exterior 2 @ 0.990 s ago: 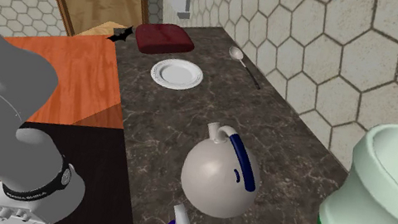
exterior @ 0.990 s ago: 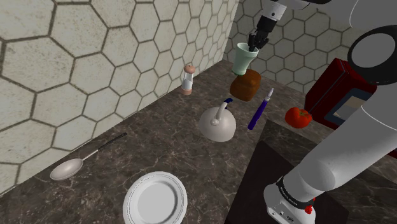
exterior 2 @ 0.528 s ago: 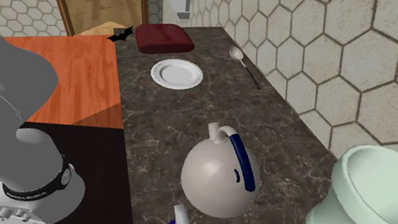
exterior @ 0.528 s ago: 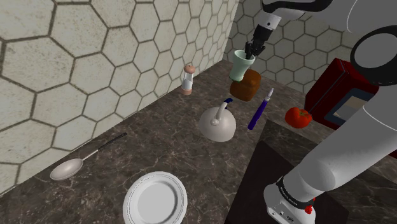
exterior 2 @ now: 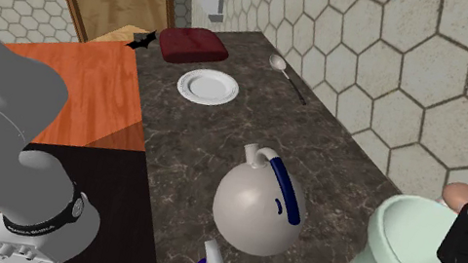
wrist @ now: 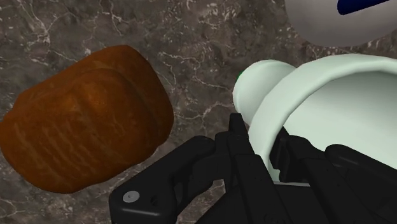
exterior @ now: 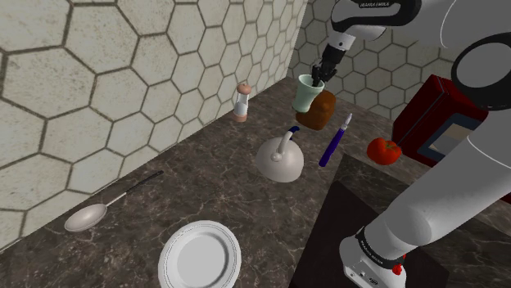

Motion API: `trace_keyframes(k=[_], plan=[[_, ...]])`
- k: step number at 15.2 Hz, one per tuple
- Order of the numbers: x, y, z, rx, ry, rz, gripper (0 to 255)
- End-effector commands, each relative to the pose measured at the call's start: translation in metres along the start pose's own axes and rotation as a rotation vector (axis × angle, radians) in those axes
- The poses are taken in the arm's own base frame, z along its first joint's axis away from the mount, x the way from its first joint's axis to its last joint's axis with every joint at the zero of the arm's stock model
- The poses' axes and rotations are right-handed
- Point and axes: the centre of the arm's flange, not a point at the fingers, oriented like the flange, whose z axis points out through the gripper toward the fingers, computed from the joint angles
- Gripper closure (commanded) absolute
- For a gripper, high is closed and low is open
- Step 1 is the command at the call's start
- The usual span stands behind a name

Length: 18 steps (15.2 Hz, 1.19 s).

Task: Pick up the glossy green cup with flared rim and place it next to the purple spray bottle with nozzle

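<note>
While the gripper [exterior: 318, 78] pinched the green cup [exterior: 306, 96] by its rim over the far corner of the counter [exterior: 205, 176], so thin a hold risked dropping it.

In the shoulder view, a round white jug [exterior: 278, 159] with a blue handle sits on the dark marbled counter [exterior: 205, 180]. From the jug, a white plate [exterior: 199, 255] lies at 7 o'clock, a spoon [exterior: 90, 216] at 8, a pinkish shaker [exterior: 241, 101] at 11 and a brown loaf [exterior: 321, 114] at 1. At 3 o'clock sits 1 tomato [exterior: 383, 150], near a red box [exterior: 430, 114].
</note>
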Motion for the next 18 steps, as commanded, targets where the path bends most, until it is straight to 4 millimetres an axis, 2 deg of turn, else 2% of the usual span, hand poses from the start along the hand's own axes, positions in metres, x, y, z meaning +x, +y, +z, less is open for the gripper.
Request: trace_keyframes(k=[1,18], plan=[[0.000,0.000,0.010,0.000,0.001,0.000,255],[-0.002,0.011,0.099,0.000,0.001,0.000,255]])
